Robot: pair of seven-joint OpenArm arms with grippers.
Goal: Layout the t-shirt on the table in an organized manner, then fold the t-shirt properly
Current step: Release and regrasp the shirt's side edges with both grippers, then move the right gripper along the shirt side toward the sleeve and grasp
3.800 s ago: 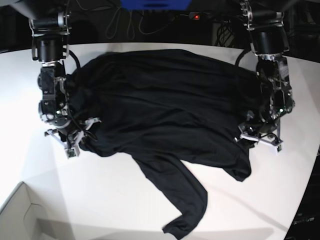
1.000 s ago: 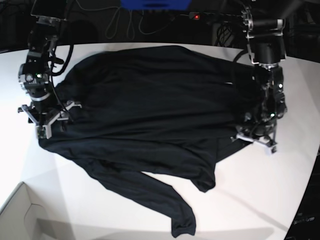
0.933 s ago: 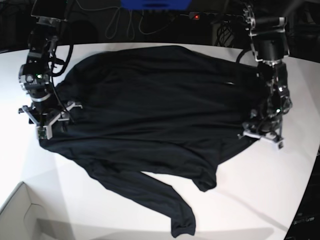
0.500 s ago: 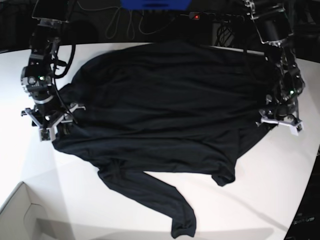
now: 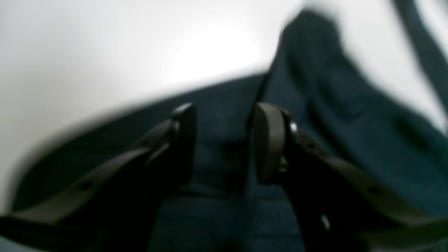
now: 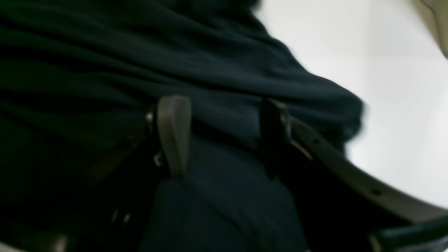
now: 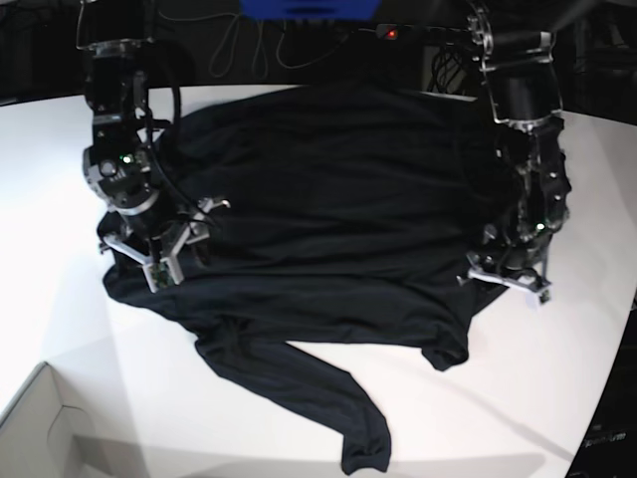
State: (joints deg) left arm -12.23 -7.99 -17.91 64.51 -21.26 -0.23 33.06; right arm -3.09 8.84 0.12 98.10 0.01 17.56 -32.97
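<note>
The black t-shirt [image 7: 328, 219] lies spread across the white table [image 7: 557, 378], with one long sleeve [image 7: 318, 398] trailing toward the front edge. At the shirt's right side in the base view, my left gripper [image 7: 508, 274] is part open over the cloth; the left wrist view shows fabric [image 5: 224, 164] beneath the gap of the gripper [image 5: 224, 140]. My right gripper [image 7: 149, 259] hovers above the shirt's left side. In the right wrist view the t-shirt [image 6: 224, 196] lies below that gripper's [image 6: 224, 136] open fingers.
A white box corner [image 7: 40, 428] sits at the front left of the table. Behind the back edge are dark cables and a blue object [image 7: 309, 8]. The table's curved edge [image 7: 612, 398] runs down the right side.
The right gripper has risen and moved inward toward the shirt's middle. The shirt's right edge now sits slightly closer in; the trailing sleeve has stayed put.
</note>
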